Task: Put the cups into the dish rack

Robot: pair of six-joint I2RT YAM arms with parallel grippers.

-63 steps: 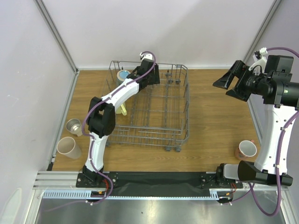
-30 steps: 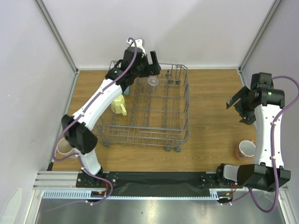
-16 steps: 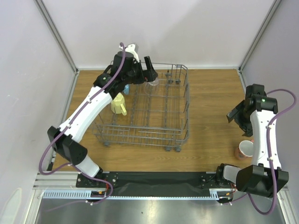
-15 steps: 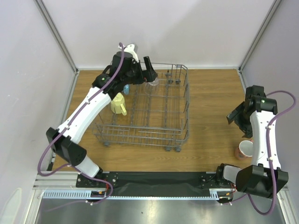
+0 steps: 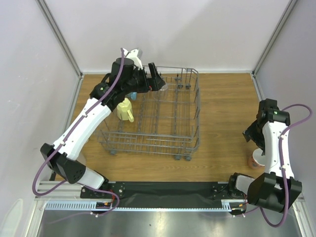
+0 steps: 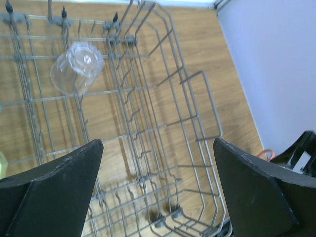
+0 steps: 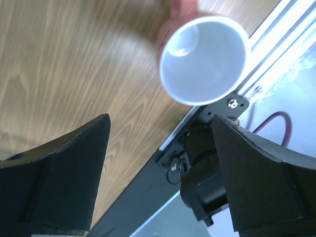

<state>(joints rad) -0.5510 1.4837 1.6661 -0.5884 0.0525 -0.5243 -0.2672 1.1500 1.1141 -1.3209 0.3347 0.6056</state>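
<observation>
Right wrist: right gripper (image 7: 160, 121), jaws apart, lowered toward pink mug (image 7: 203, 59); left gripper (image 6: 158, 143), apart, withdrawn from glass (image 6: 77, 66).

the left gripper (image 5: 154, 78) has left the clear glass (image 6: 78, 67) in the dish rack's (image 5: 193, 123) far middle and pulled back leftward. the right gripper (image 5: 250, 134) has swung down over the salmon mug (image 7: 203, 59), near right.

The dish rack (image 5: 195, 118) is grey metal wire, smooth with a dull sheen. The cup (image 6: 77, 66) at its 12 o'clock end is clear, glossy glass. The worktop (image 5: 227, 108) is satin wood-grain. The salmon mug (image 7: 205, 59) has a glossy white interior.
</observation>
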